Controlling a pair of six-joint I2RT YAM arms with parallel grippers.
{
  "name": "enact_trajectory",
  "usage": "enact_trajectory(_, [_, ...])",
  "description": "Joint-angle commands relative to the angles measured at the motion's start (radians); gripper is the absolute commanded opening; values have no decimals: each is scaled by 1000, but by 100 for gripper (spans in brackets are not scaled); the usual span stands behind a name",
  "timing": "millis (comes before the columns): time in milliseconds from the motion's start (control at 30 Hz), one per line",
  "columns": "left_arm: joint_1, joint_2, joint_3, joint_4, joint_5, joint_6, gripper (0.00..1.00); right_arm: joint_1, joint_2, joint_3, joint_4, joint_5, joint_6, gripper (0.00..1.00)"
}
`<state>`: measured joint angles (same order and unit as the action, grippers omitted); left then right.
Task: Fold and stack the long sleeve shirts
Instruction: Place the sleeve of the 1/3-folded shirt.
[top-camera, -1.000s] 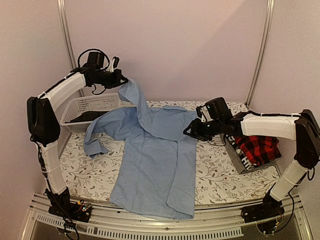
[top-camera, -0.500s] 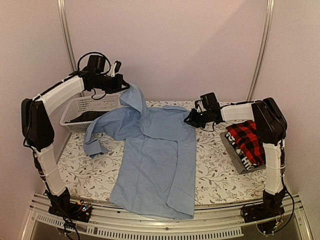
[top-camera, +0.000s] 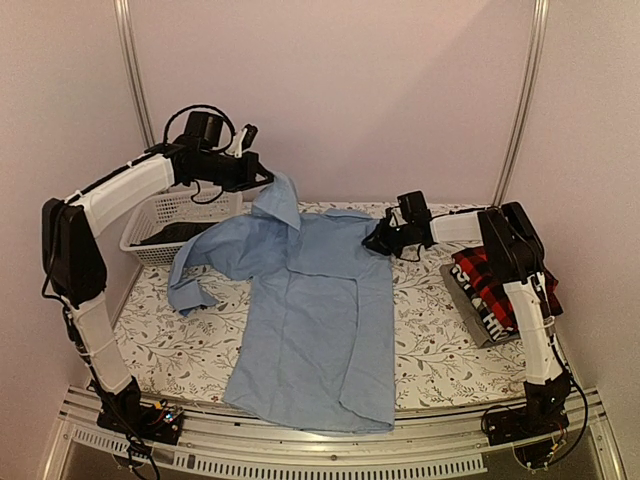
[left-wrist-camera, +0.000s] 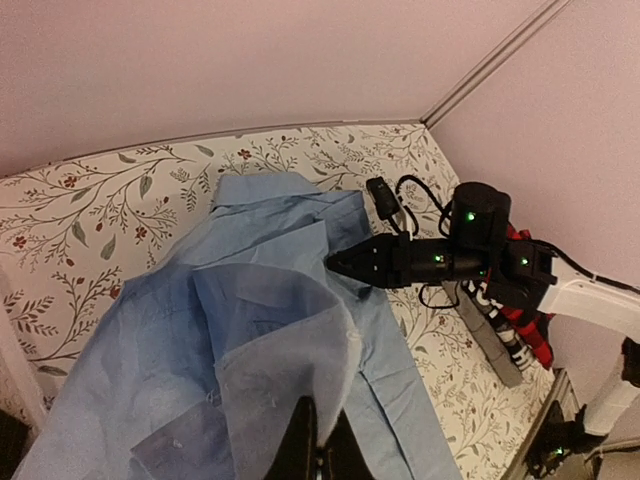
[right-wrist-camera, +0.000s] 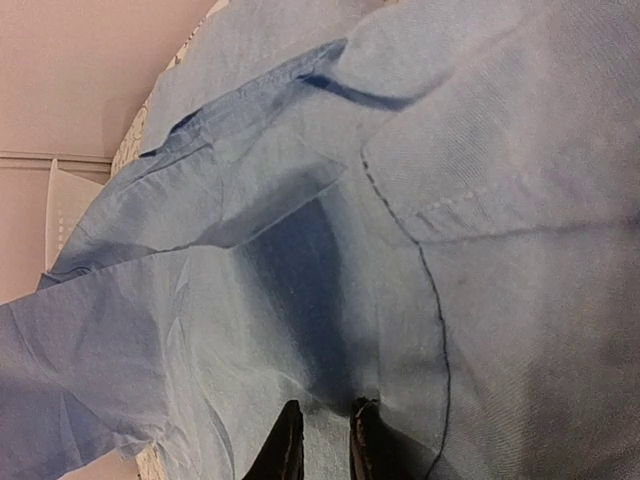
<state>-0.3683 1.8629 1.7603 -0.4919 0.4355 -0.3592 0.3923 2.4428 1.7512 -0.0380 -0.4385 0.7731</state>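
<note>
The light blue shirt (top-camera: 310, 310) lies spread just right of the basket (top-camera: 150, 215), its collar end held up by the clenched left gripper (top-camera: 262, 180), likely to straighten it (right gripper (top-camera: 372, 243), farther from the basket: grip unclear).

**Blue shirt gripped by the left tool**

The black left tool (left-wrist-camera: 322, 445), at the bottom of the view, is closed on a raised fold of the light blue button-up cloth shirt (left-wrist-camera: 265, 320). The shirt drapes down onto the white worktop with a leaf-and-flower print (left-wrist-camera: 90, 215). The black right tool (left-wrist-camera: 338, 265), jaws slightly apart, meets the shirt's edge toward the worktop's far right corner. Behind that arm, a red-and-black plaid cloth shirt (left-wrist-camera: 527, 338) lies by the right edge.
</note>
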Motion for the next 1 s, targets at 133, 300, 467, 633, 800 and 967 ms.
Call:
enact_trajectory(133, [-73, -15, -7, -12, 86, 18, 0, -58, 188, 255, -150, -19, 28, 17])
enact_trajectory(300, [-128, 16, 2, -31, 117, 44, 0, -70, 219, 300, -118, -81, 34, 18])
enact_trajectory(467, [-180, 62, 22, -58, 133, 69, 0, -68, 142, 281, -103, -101, -18, 23])
enact_trajectory(633, [-234, 119, 56, -107, 149, 97, 0, -68, -26, 202, -110, -53, -92, 29])
enact_trajectory(800, [-286, 172, 83, -133, 158, 118, 0, -65, -197, 73, -123, -1, -147, 37])
enact_trajectory(967, [-339, 241, 136, -171, 209, 139, 0, -52, -386, -184, -57, 47, -177, 45])
